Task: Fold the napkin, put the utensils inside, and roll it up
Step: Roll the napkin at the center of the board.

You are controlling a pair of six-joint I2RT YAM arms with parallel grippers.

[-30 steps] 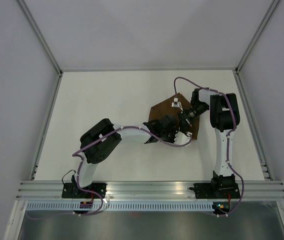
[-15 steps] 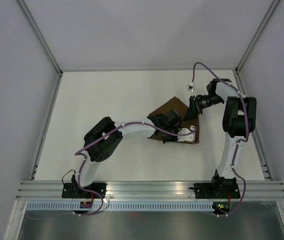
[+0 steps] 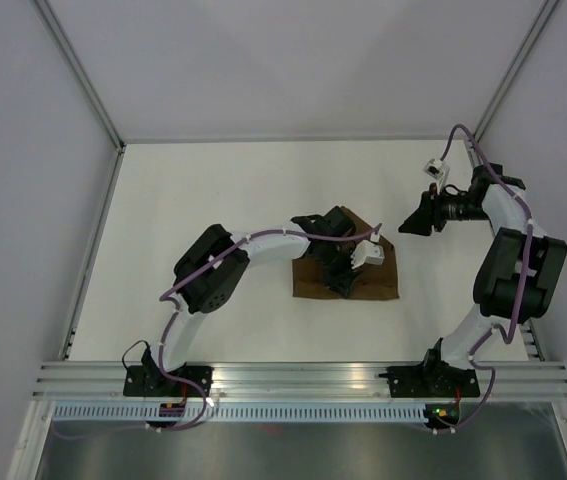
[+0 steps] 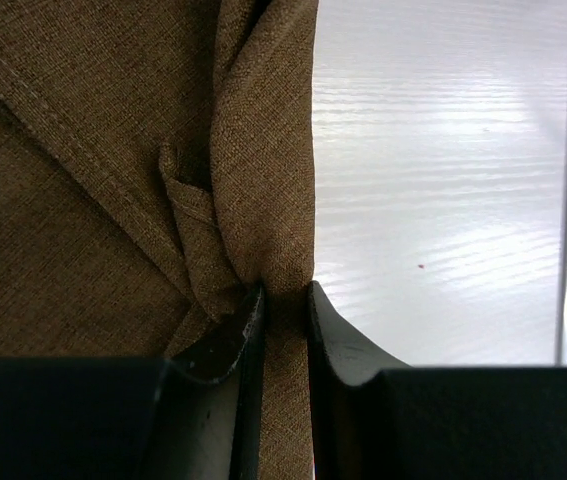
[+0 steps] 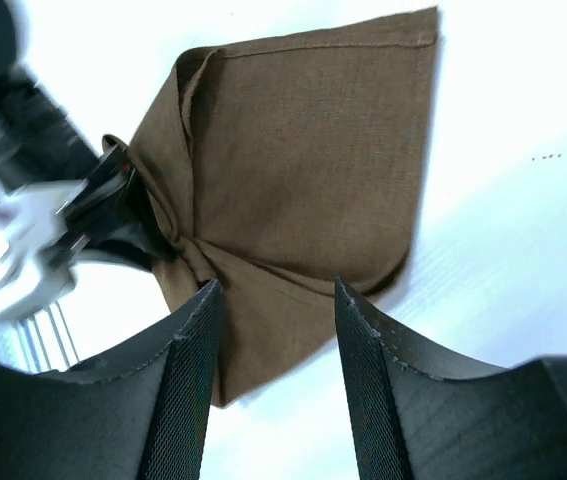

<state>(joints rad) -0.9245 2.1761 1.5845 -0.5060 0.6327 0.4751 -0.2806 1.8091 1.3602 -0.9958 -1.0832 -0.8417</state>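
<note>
napkin (image 3: 375, 284): bunched, right of bench (image 3: 203, 190) centre | left pincer (image 4: 285, 295): clamped on napkin's gathered edge | right pincer (image 3: 411, 222): just released, fingers apart, drawn back toward right edge | knife: unseen | judged: fold unfinished, needs flattening

No text, label, brand, number or sign can be read in any view. The napkin (image 3: 378, 285) is plain brown cloth. The small white piece (image 3: 435, 168) on the right arm (image 3: 518, 275) is too small to tell.

Left arm (image 3: 263, 243) overlies napkin's (image 3: 381, 282) left; right edge unobstructed.
</note>
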